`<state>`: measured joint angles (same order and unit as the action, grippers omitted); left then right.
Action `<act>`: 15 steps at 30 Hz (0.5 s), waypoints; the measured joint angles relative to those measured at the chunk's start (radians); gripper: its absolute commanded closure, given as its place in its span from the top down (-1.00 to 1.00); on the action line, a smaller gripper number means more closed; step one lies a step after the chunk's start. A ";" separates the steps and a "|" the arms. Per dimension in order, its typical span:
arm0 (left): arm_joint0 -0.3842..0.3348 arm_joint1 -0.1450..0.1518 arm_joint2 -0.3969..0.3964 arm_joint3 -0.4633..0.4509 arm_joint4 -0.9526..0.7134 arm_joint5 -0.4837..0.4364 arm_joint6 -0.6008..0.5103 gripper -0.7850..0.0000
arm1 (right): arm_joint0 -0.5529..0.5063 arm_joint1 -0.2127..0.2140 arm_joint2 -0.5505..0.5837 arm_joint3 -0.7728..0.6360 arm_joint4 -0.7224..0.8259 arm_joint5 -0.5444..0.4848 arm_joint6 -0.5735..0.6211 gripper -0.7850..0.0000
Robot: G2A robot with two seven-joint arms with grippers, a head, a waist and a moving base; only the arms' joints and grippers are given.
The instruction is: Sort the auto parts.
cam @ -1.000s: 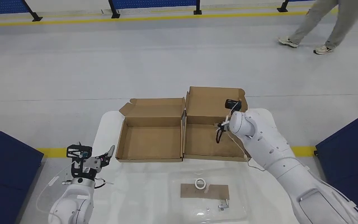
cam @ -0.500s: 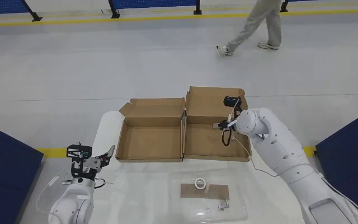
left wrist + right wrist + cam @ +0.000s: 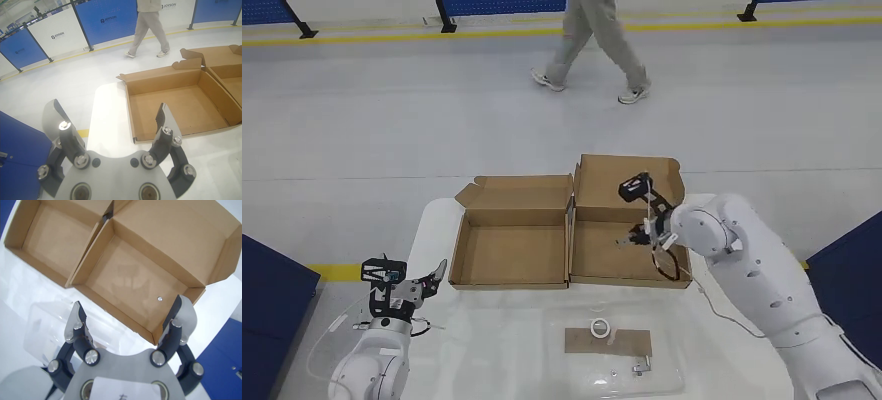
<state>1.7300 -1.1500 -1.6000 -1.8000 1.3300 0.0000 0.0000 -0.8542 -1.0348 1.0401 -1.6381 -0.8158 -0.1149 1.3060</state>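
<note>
Over the last second the right arm's wrist had swung toward 9 o'clock above the right box (image 3: 622, 185), while the left arm had not moved. The right claw (image 3: 128, 303) hung over that box's floor, spread wide and holding nothing. A small screw (image 3: 160, 298) lay on the floor toward the box's 2 o'clock corner. The left claw (image 3: 107, 111), also wide open and empty, sat at the 9 o'clock edge of the table (image 3: 492, 320), facing the left box (image 3: 517, 200). At 6 o'clock a white ring (image 3: 599, 327) rested on a brown card (image 3: 622, 343) in a clear tray (image 3: 667, 375), with a small metal piece (image 3: 642, 368) near it.
</note>
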 measured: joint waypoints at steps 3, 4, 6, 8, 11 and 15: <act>0.000 0.000 0.000 0.000 0.000 0.000 0.000 1.00 | -0.003 0.002 0.002 -0.006 -0.002 -0.053 0.014 1.00; 0.000 0.000 0.000 0.000 0.000 0.000 0.000 1.00 | -0.002 0.002 0.002 -0.005 -0.002 -0.031 0.011 1.00; 0.000 0.000 0.000 0.000 0.000 0.000 0.000 1.00 | -0.002 0.002 0.002 -0.004 -0.002 -0.017 0.010 1.00; 0.000 0.000 0.000 0.000 0.000 0.000 0.000 1.00 | -0.002 0.002 0.001 -0.004 -0.001 -0.016 0.010 1.00; 0.000 0.000 0.000 0.000 0.000 0.000 0.000 1.00 | -0.005 0.001 -0.001 -0.008 0.002 -0.020 0.007 1.00; 0.000 0.000 0.000 0.000 0.000 0.000 0.000 1.00 | -0.012 0.007 0.000 -0.050 0.121 -0.163 0.046 1.00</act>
<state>1.7300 -1.1500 -1.6000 -1.8000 1.3300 0.0000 0.0000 -0.8664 -1.0279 1.0401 -1.6883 -0.6948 -0.2780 1.3520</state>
